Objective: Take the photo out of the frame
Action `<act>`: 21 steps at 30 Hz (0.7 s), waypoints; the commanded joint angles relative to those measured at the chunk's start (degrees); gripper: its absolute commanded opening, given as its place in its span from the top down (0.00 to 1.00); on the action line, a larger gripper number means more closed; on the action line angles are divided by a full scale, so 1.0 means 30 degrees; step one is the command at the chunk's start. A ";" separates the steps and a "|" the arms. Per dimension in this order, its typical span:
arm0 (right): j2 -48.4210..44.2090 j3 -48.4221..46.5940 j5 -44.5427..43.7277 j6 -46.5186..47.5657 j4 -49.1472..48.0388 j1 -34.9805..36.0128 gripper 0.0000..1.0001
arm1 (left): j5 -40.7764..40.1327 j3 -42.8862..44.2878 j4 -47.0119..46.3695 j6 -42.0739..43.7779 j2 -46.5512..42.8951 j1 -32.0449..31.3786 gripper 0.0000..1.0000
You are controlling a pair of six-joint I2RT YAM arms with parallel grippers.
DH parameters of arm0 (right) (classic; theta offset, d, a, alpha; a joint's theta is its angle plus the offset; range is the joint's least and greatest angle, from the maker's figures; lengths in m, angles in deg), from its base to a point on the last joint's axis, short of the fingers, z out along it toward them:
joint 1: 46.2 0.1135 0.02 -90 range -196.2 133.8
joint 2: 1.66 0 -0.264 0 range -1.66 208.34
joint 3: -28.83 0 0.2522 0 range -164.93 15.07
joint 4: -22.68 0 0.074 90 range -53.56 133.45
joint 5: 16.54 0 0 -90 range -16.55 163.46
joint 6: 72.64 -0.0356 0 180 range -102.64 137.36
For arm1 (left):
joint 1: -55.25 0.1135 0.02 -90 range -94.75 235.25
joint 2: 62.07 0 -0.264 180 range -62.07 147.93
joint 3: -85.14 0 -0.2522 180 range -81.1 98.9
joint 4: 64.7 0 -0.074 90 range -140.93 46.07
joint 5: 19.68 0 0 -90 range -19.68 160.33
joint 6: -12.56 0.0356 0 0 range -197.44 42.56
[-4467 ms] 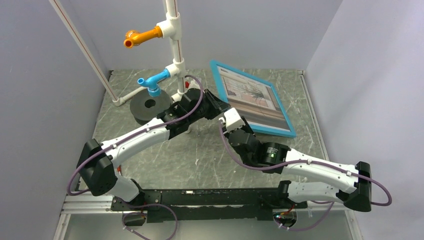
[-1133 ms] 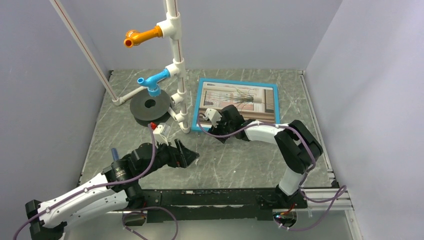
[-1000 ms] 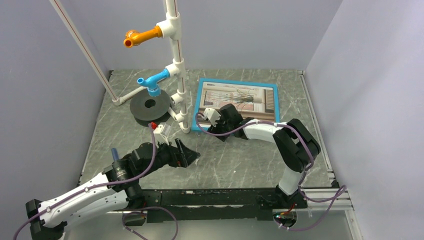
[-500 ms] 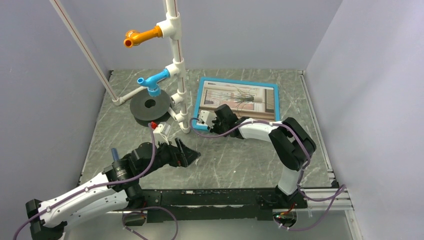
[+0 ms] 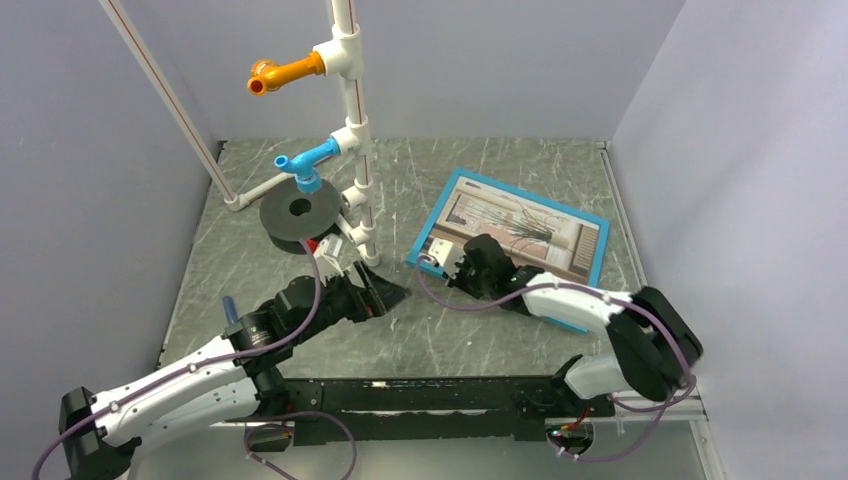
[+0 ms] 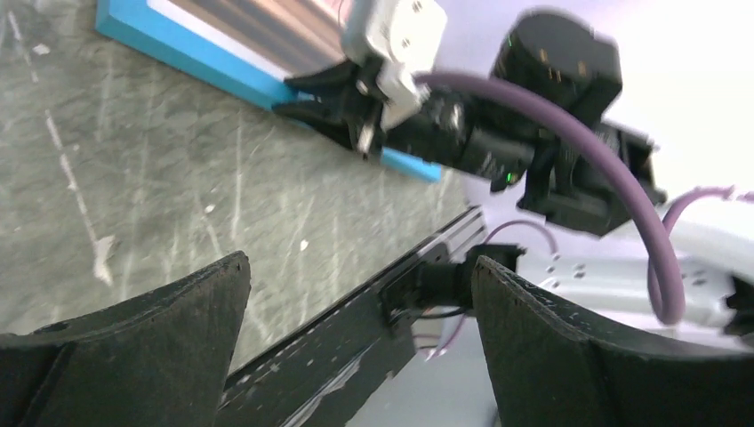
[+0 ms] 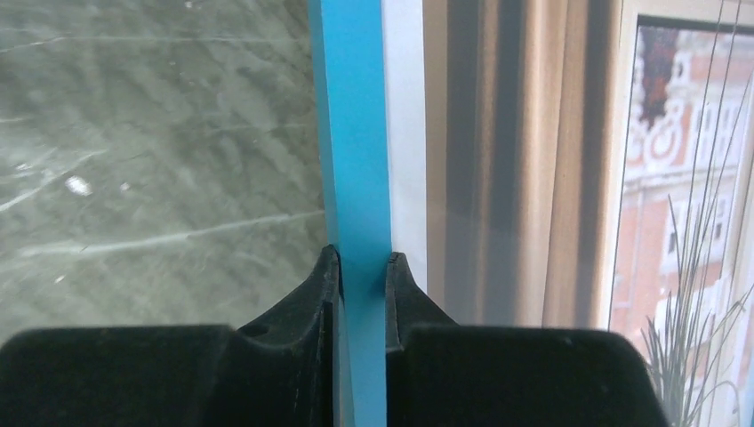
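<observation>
Since half a second ago the frame (image 5: 532, 198) has swung round and shifted right and nearer. It now sits askew on the right half of the table (image 5: 460, 335), its far long side slanting from far left to nearer right.

The right arm's elbow has likewise moved right and nearer. The right pincer (image 5: 438, 262) is at the frame's near long side, close to its left corner. Its wrist view shows the turquoise border (image 7: 356, 133) running between the two fingers, which are drawn in tight against it on either side (image 7: 358, 262).

Whether that edge is lifted off the table cannot be told.

The photo (image 5: 520, 232) is inside the frame, face up. Its wispy plant and beige bands are visible (image 7: 533, 178).

The left pincer (image 5: 385, 297) has advanced slightly towards the far side. It hangs over bare table left of the frame, near the foot of the white pipe stand (image 5: 352, 120). Its fingers are spread wide with nothing between them (image 6: 356, 294).
</observation>
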 commanded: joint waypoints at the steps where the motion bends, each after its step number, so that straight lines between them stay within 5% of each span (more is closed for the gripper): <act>1: -0.3549 0.1132 -0.0460 -0.0851 -0.3499 -0.0063 1.00 | 0.1074 -0.0814 -0.4423 -0.2596 0.0495 0.1199 0.04; 10: -0.6705 0.2991 0.0404 -0.1974 -0.5186 -0.0056 1.00 | 0.1524 -0.0728 -0.7712 -0.5783 0.4990 0.1909 0.02; 21: -1.0000 0.4533 0.1499 -0.3166 -0.5048 -0.0013 1.00 | -0.0379 -0.2014 -1.5689 -0.3596 0.9994 0.1810 0.10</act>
